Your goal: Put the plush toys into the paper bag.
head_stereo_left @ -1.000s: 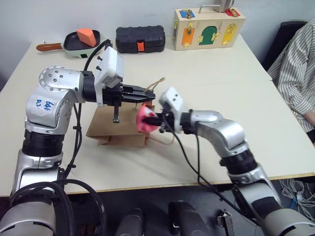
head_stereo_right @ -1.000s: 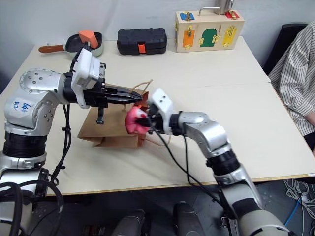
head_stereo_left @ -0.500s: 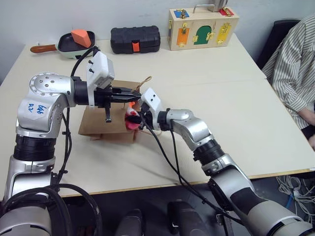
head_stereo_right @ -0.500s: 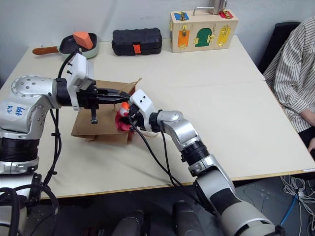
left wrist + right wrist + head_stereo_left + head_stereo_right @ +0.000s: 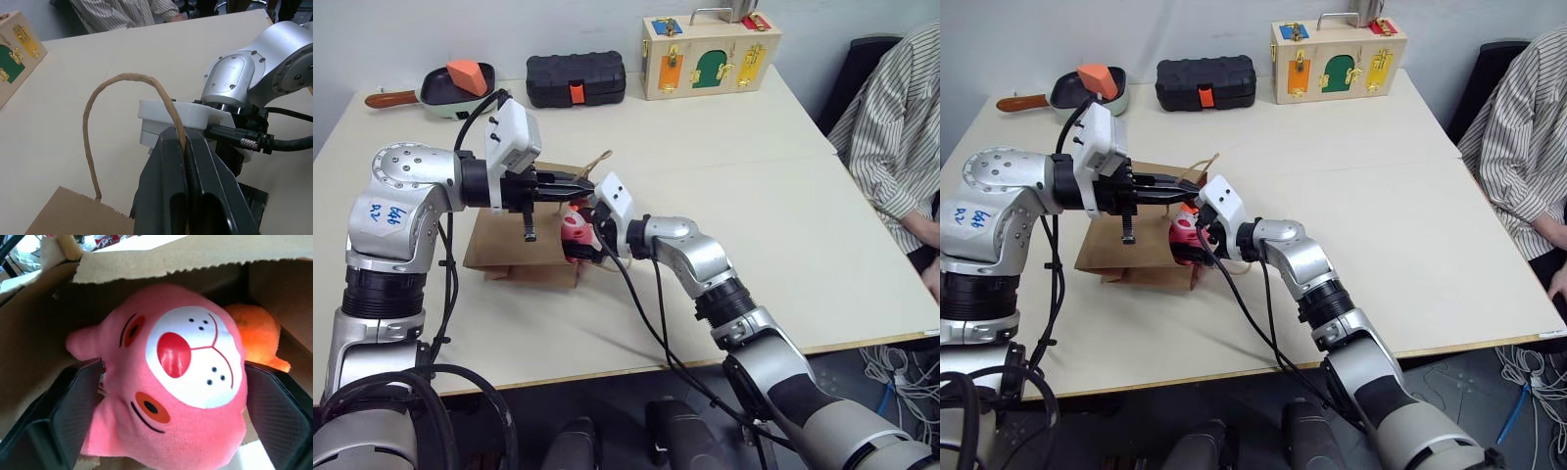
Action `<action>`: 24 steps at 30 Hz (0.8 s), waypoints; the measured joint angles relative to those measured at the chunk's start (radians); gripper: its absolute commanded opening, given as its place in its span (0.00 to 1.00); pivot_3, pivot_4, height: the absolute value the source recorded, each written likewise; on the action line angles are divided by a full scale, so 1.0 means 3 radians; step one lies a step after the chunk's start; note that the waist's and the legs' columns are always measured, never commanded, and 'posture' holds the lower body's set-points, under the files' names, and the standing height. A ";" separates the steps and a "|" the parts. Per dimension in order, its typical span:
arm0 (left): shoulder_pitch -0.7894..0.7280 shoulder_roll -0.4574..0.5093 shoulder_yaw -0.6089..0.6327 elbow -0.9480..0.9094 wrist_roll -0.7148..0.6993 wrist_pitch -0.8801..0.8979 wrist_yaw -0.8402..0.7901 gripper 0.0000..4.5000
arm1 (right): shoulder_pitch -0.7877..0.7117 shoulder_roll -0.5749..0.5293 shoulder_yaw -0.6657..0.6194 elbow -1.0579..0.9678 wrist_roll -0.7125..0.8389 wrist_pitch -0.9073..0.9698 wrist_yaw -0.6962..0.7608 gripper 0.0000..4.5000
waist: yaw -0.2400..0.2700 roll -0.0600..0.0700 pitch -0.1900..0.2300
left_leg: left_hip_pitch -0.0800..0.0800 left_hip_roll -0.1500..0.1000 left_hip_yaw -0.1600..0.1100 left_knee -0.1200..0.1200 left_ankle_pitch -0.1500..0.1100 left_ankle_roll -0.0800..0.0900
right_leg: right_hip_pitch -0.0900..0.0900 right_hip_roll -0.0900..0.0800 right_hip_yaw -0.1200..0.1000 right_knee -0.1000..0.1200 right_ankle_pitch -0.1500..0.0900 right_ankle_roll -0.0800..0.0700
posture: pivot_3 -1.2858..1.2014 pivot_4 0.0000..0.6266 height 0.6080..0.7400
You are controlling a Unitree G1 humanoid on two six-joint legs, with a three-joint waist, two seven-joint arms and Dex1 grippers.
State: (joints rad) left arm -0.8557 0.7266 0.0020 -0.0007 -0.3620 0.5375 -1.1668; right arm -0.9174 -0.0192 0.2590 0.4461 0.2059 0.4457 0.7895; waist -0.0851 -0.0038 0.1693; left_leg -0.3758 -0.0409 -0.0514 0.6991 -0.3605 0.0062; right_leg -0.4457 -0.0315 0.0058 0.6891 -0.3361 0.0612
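The brown paper bag [image 5: 509, 245] lies on the table with its mouth facing right. My left gripper [image 5: 182, 139] is shut on the bag's twisted cord handle [image 5: 98, 98] and holds the upper edge up. The pink plush toy [image 5: 181, 382], face patch showing, sits in the bag's mouth. My right gripper [image 5: 171, 366] is open, its fingers [image 5: 73, 406] standing wide on either side of the toy. The orange plush toy [image 5: 257, 335] lies deeper inside the bag, behind the pink one. In the head views the pink toy [image 5: 574, 231] shows at the bag opening under the left gripper [image 5: 585, 183].
At the table's back stand a pan holding an orange wedge [image 5: 450, 83], a black ribbed case [image 5: 576, 78] and a wooden latch box [image 5: 710, 54]. A person in a striped shirt [image 5: 891, 127] sits at the right edge.
My right gripper moved left with the pink toy into the bag's mouth, then its fingers spread apart. The left gripper kept its hold on the handle. The camera view shifted.
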 measured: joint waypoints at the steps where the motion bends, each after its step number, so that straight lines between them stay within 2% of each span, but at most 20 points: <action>1: 0.0000 -0.0011 -0.0003 -0.0018 -0.0022 0.0000 -0.0024 0.00 | 0.0063 -0.0051 0.0006 -0.0150 0.0003 0.0059 0.0014 1.00 | 0.0009 0.0000 0.0000 | 0.0000 -0.0001 -0.0003 0.0000 0.0000 0.0000 | 0.0000 -0.0001 0.0000 0.0001 0.0000 0.0000 | 0.52 0.24 1.00; 6: -0.0013 -0.0008 0.0003 -0.0143 -0.0148 -0.0031 -0.0068 0.00 | 0.0478 -0.0535 0.0026 -0.1094 0.0111 0.0525 0.0209 1.00 | 0.0043 0.0000 0.0000 | -0.0001 -0.0005 -0.0010 0.0001 -0.0001 0.0000 | 0.0003 -0.0004 0.0000 0.0001 0.0000 0.0000 | 0.52 0.24 1.00; 12: 0.0004 0.0001 0.0034 -0.0197 -0.0203 -0.0047 -0.0031 0.00 | 0.0713 -0.1013 -0.0129 -0.1905 0.0371 0.0954 0.0311 1.00 | 0.0062 0.0000 0.0000 | -0.0001 -0.0003 -0.0005 -0.0001 -0.0001 0.0000 | 0.0002 -0.0002 0.0002 -0.0003 0.0000 0.0000 | 0.52 0.24 1.00; 24: 0.0022 0.0002 0.0036 -0.0221 -0.0235 -0.0047 0.0007 0.00 | 0.0948 -0.1305 -0.0258 -0.2102 0.0423 0.1130 0.0088 1.00 | 0.0162 -0.0001 0.0000 | -0.0001 -0.0007 -0.0002 0.0000 -0.0001 0.0001 | 0.0004 -0.0005 0.0004 -0.0008 0.0000 0.0000 | 0.52 0.24 1.00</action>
State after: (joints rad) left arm -0.8491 0.7271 0.0128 -0.0670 -0.4326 0.5235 -1.1646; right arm -0.6330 -0.4105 0.1816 -0.1844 0.3329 0.7846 0.8159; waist -0.0364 -0.0040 0.1694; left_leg -0.3761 -0.0431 -0.0520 0.6992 -0.3608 0.0064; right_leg -0.4444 -0.0330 0.0071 0.6866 -0.3361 0.0612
